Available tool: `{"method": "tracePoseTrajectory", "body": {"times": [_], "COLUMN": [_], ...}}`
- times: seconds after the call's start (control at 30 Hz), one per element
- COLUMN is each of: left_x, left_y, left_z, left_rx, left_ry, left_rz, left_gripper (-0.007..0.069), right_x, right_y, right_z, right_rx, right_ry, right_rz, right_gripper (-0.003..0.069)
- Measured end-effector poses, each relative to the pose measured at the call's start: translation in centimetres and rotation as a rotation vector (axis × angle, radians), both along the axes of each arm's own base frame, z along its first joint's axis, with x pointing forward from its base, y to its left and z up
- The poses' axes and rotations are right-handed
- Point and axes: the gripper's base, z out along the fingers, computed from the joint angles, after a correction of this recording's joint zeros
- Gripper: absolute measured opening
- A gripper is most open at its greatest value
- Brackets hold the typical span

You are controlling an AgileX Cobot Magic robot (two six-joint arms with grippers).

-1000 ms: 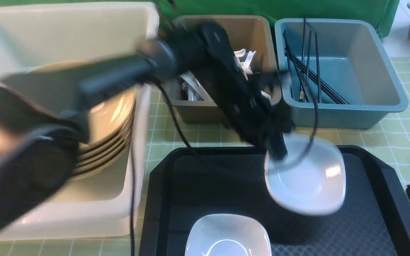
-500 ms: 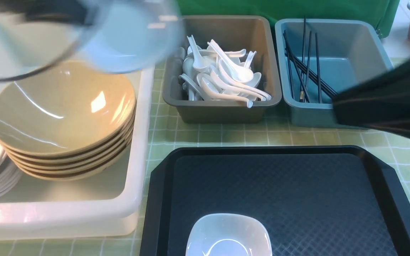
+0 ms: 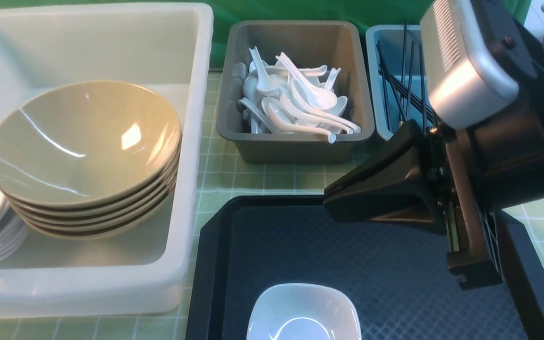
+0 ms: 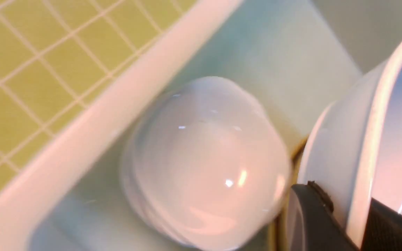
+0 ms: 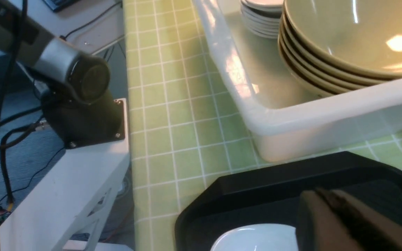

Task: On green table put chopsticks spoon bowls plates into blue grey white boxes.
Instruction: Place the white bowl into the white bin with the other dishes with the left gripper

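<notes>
**Left pincer** point(image 4: 354, 223). It is outside the front view and shows only in the left wrist view. There its dark fingers point(image 4: 312, 216) are clamped on the rim of the held white bowl point(image 4: 379, 139). The bowl stands on edge and is cut off by the frame. It hangs over the inside of the white box point(image 4: 117, 115), just beside a stack of white dishes point(image 4: 204, 164) (heavily blurred, so the count cannot be read). Whether bowl and stack touch cannot be told.

**Right pincer** point(image 3: 333, 200). The jaws are closed with nothing between them. It appears as a dark wedge above the far edge of the black tray point(image 3: 347, 264), pointing toward the robot's left. The right arm point(image 3: 489, 118) fills the right of the front view and hides most of the blue box point(image 3: 371, 56). Only the box's left wall and a few black chopsticks point(image 3: 404, 80) show.

**Tray.** One square white bowl point(image 3: 302, 314) sits at the near edge, cut off by the bottom of the frame. In the right wrist view the pincer covers part of it.

**White box.** It holds a stack of tan bowls point(image 3: 83, 141). The white dishes lie to their left, cropped by the frame edge.

**Grey box** point(image 3: 295, 148). It stands on the counter point(image 3: 272, 179) between the white and blue boxes and holds a heap of white spoons point(image 3: 300, 108).
</notes>
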Motion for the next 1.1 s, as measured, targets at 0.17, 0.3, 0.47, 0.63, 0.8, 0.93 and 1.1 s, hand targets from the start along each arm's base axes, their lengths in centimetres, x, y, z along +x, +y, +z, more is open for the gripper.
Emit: {"method": "tracePoseTrajectory", "body": {"times": [0.17,0.3,0.47,0.63,0.8,0.93,1.1], "left_x": [0.8,2.2,4.1,4.5,4.4,4.3,4.1], "left_y": [1.8,1.8,1.3,1.0,0.7,0.7,0.5], "left_z": [-2.3,-3.8,-6.0,-6.6,-6.7,-6.6,-6.0], "left_rx": [-0.015,-0.046,-0.083,-0.056,-0.077,-0.087,-0.082], "left_ry": [0.092,0.126,0.200,0.242,0.268,0.268,0.251], "left_rz": [0.095,0.066,0.014,-0.009,-0.014,-0.001,0.014], "left_gripper": [0.0015,0.0015,0.0018,0.0076,0.0263,0.0468,0.0653], "right_x": [0.0,0.0,0.1,0.1,0.1,0.1,0.0], "right_y": [0.0,0.0,0.0,0.0,0.0,0.0,0.0], "right_z": [0.0,0.0,0.0,0.0,0.0,0.0,0.0], "right_rx": [-0.001,-0.001,0.000,0.000,0.000,-0.001,-0.003], "right_ry": [-0.007,-0.008,-0.009,-0.009,-0.009,-0.011,-0.008], "right_rz": [0.003,0.004,0.001,0.001,0.001,0.002,0.006], "right_gripper": [0.0025,0.0025,0.0025,0.0030,0.0036,0.0038,0.0041]}}
